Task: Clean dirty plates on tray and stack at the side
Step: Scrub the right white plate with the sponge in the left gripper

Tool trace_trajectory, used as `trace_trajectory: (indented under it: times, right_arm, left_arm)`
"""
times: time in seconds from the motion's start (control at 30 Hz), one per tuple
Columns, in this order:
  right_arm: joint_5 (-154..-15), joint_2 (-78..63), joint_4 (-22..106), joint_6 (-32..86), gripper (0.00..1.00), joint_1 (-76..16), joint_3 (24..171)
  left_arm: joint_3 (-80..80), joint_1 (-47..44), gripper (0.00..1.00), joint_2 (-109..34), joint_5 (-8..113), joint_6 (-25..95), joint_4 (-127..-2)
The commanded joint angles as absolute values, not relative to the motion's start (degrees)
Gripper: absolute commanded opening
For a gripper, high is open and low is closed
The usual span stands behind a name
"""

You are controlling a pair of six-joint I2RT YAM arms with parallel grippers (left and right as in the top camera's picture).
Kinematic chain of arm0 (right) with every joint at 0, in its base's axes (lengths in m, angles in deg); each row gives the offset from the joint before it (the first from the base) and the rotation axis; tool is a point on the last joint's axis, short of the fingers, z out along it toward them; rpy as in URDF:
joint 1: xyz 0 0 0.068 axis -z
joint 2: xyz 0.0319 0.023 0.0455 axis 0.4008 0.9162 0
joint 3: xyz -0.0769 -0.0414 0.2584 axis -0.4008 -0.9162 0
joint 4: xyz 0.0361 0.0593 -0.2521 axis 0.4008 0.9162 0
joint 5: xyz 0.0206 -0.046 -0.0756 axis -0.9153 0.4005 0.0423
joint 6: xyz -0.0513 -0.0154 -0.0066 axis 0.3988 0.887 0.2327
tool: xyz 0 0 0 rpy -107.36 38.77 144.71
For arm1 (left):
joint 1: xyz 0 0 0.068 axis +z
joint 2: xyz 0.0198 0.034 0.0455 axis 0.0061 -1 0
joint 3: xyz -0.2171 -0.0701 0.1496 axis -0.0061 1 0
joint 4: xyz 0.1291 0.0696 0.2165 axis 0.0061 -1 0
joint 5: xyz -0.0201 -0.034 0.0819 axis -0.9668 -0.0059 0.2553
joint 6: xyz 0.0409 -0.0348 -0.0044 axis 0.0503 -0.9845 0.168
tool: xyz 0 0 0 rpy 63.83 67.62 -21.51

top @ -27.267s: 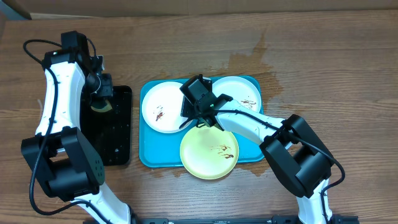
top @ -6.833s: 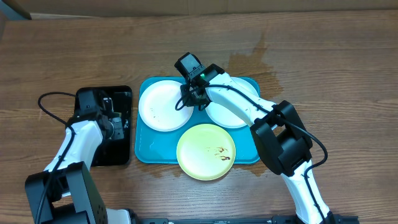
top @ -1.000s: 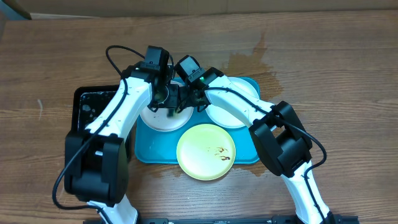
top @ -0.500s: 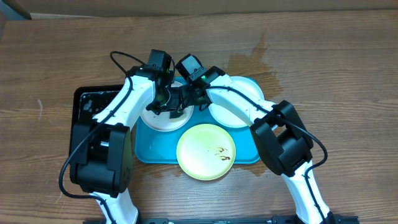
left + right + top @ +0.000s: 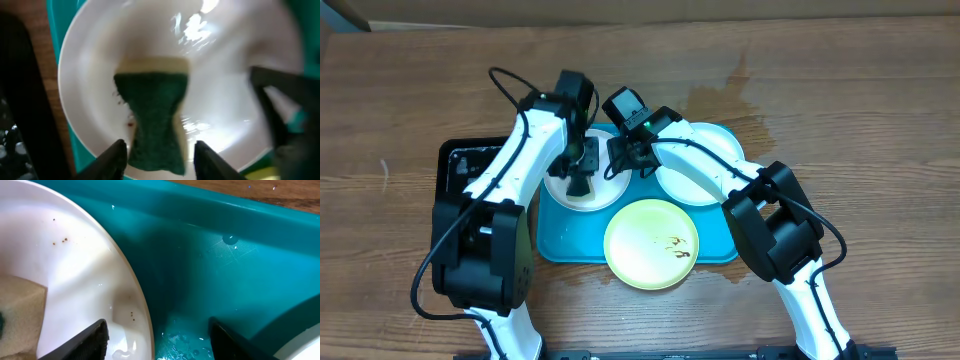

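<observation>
Carries all three plates on the turquoise tray (image 5: pixel 558 238), mid-surface (image 5: pixel 870 120) on brown wood. Places two white ones along the far side: left white plate (image 5: pixel 85 75) and right white plate (image 5: pixel 682 190). Sets the yellow-green plate (image 5: pixel 652 243) at the near side, overhanging the near rim, with a brown smear near its centre.

Opens the left gripper above a green-and-beige sponge (image 5: pixel 155 120), fingers (image 5: pixel 116 159) clear of both flanks. Leaves the sponge loose on the left white plate, beside brown specks and wet gloss.

Spreads the right gripper (image 5: pixel 157 340) fingers (image 5: pixel 87 340) wide apart at the right rim of the same plate, one over white, the other over bare tray. Possibly touches the rim; cannot tell from the wrist view.

Shows a black tray (image 5: pixel 460 165) left of the turquoise one, and a dark wet patch (image 5: pixel 720 95) on the wood beyond the far right corner.
</observation>
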State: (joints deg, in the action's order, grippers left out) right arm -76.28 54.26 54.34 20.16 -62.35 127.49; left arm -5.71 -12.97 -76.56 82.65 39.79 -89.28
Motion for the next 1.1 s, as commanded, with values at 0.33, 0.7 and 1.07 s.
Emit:
trace_trajectory:
  times: [0.33,0.7,1.07]
  right_arm:
    - [-77.68,54.90,54.91,19.92,0.67,-62.98,126.33]
    - [-77.70,54.90,54.69,19.92,0.67,-62.98,126.33]
    - [-77.70,54.90,54.72,19.92,0.67,-62.98,126.33]
  left_arm:
    - [5.35,-12.38,0.56,-77.35,81.01,39.92,-80.89]
    - [8.35,-12.38,0.04,-77.33,85.89,43.37,-77.45]
    - [5.11,-12.38,0.04,-77.30,92.44,44.01,-77.02]
